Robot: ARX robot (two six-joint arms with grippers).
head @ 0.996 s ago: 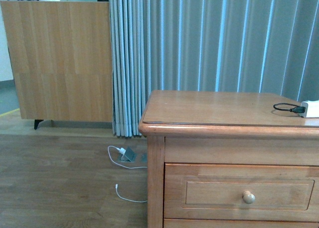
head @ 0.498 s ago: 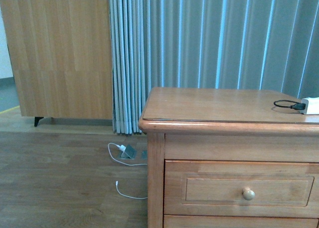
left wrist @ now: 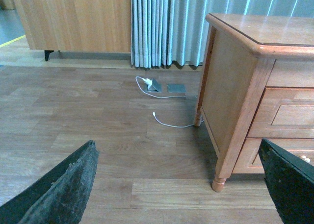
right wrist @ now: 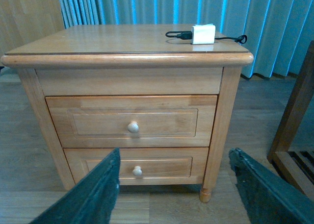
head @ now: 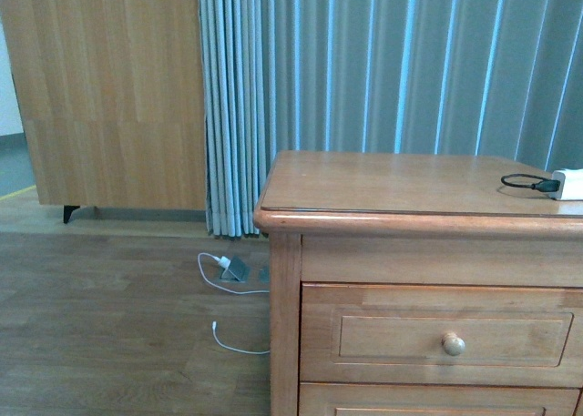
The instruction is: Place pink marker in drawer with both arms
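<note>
Right wrist view — two drawers (right wrist: 131, 121), both closed

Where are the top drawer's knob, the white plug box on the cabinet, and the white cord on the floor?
drawer knob (right wrist: 133, 127), right wrist view, its round face.
white plug box (right wrist: 203, 34), right wrist view, its front side.
white floor cord (left wrist: 169, 124), left wrist view, mid-length.

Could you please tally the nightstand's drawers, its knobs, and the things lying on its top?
Drawers: 2 (upper, lower)
Knobs: 2 (upper, lower)
Things on top: 2 (white charger, black cable)
Total: 6
</note>
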